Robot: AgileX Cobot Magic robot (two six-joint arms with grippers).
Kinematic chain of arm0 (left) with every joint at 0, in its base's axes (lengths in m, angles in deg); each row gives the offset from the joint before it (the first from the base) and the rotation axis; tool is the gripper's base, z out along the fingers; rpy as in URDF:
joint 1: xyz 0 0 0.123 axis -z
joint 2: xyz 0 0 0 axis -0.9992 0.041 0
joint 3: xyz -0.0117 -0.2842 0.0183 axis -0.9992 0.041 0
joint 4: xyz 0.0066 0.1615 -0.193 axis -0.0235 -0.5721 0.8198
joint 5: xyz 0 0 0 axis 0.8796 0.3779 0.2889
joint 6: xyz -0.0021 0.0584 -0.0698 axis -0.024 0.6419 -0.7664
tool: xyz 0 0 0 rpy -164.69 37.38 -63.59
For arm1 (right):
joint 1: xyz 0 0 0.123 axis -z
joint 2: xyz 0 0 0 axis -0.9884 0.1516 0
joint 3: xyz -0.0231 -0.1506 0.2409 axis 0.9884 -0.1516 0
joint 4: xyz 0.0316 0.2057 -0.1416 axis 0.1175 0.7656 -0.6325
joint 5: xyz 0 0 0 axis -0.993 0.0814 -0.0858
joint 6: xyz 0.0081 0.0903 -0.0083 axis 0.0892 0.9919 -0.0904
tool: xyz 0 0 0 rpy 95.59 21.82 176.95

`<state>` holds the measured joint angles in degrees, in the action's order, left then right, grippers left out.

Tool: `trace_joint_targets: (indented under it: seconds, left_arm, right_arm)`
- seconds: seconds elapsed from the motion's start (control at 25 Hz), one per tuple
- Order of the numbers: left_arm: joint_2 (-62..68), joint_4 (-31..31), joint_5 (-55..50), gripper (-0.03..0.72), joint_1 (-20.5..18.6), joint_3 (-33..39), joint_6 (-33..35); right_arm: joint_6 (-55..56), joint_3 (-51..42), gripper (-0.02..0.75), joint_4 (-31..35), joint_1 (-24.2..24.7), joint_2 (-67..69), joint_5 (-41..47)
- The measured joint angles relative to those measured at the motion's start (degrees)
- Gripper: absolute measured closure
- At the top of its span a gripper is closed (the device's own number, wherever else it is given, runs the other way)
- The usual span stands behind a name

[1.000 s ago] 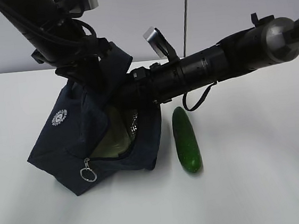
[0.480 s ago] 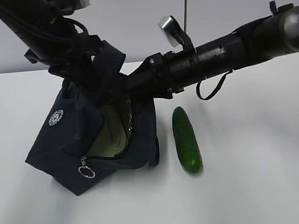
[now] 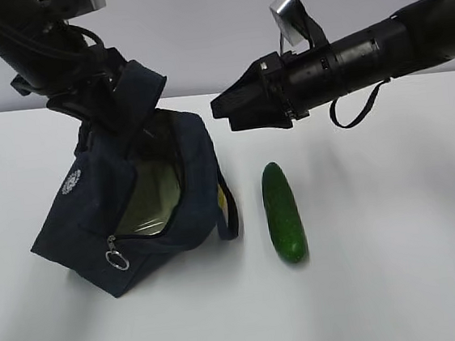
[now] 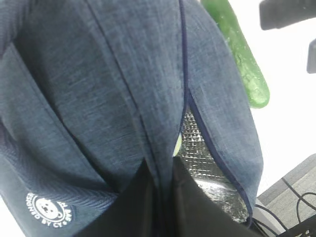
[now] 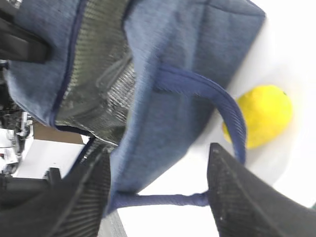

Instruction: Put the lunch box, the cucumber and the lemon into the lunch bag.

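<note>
Left gripper (image 3: 102, 98), exterior view: clamped on the top fabric of the lunch bag (image 3: 93, 209), holding it tilted on the table (image 3: 384, 268) with the mouth facing the camera. Zip is open; the ring pull (image 3: 117, 262) hangs at the lower front corner. Lunch box (image 3: 149, 199) sits inside — pale green lid visible through the opening. Right gripper (image 3: 225, 105) hangs in the air above and to the right of the bag, jaws apart, nothing in them. Cucumber (image 3: 283, 212) lies on the table just right of the bag, not touching it. A sliver of yellow, the lemon (image 3: 222, 199), peeks out behind the bag's right edge by the handle loop (image 3: 230, 211).

Left wrist view: fingers (image 4: 133, 202) pinched tight on a fold of bag (image 4: 98, 89) fabric. Silver lining (image 4: 202, 153) shows in the gap (white round logo (image 4: 49, 210) lower left). Cucumber (image 4: 242, 54) top right, on the table.

Right wrist view: both fingers (image 5: 237, 197) spread wide, empty. Between them — bag (image 5: 173, 64) side wall, handle loop (image 5: 222, 108), silver lining (image 5: 98, 79). Lemon (image 5: 261, 113) rests on the table just beside the bag, partly behind the handle.
</note>
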<state>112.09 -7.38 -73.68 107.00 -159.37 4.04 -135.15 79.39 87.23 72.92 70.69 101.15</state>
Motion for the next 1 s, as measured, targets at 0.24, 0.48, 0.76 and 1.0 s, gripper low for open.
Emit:
trace_joint_targets:
  seconds: [0.24,0.48,0.76,1.0]
  left_arm:
    - [0.0,0.0,-0.3,0.681,-1.8,0.0,1.9]
    - [0.0,-0.3,-0.3,0.681,-3.6,0.0,3.1]
    - [0.0,-0.5,-0.3,0.681,-4.5,0.0,4.6]
    - [0.0,-0.6,-1.9,0.681,-4.8,0.0,6.3]
  right_arm:
    - [5.4,0.0,0.273,-8.8,0.0,-1.2,-1.2]
    - [12.3,0.0,0.285,-17.3,0.0,-3.8,-5.7]
    - [19.7,0.0,0.295,-26.5,-0.5,-6.1,-8.6]
    - [27.2,0.0,0.295,-35.6,-3.9,-6.1,-12.2]
